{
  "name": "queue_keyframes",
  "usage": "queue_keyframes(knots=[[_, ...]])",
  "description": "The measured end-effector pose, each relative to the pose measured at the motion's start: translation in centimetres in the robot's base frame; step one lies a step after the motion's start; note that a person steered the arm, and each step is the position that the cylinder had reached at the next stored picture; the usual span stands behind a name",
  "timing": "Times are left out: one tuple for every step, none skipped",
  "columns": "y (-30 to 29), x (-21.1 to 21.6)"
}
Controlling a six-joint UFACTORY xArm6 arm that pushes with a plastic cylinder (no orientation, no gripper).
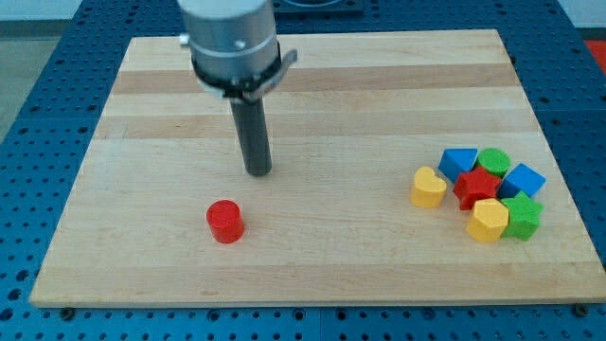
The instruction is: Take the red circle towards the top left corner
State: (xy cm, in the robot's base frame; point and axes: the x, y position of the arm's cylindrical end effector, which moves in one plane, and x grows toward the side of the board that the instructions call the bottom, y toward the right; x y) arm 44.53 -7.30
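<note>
Red circle block (225,221): a short, solid red cylinder with a flat round top face, standing upright on its base on the pale wooden board. Position: lower left-centre of the frame, near the board's bottom edge. It stands alone, touching no other block, well apart from the cluster at the view's right.

The counter (312,85) is pale wood with lighter and darker lengthwise stripes; around it lies a blue surface (38,76) dotted with small holes. My tip (258,171) ends a dark grey rod under a silver-grey housing. The red circle (225,222) is bright red. Right of the red circle: a yellow heart (428,187), blue triangle (459,161), green block (493,161), red star (476,188), blue cube (523,179), yellow block (488,221), green star (522,215).
</note>
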Motion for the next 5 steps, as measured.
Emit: queue_keyframes(knots=[[3.2, 0.4], [8.0, 4.1], [8.5, 9.2], [4.1, 12.3], [-1.2, 13.2]])
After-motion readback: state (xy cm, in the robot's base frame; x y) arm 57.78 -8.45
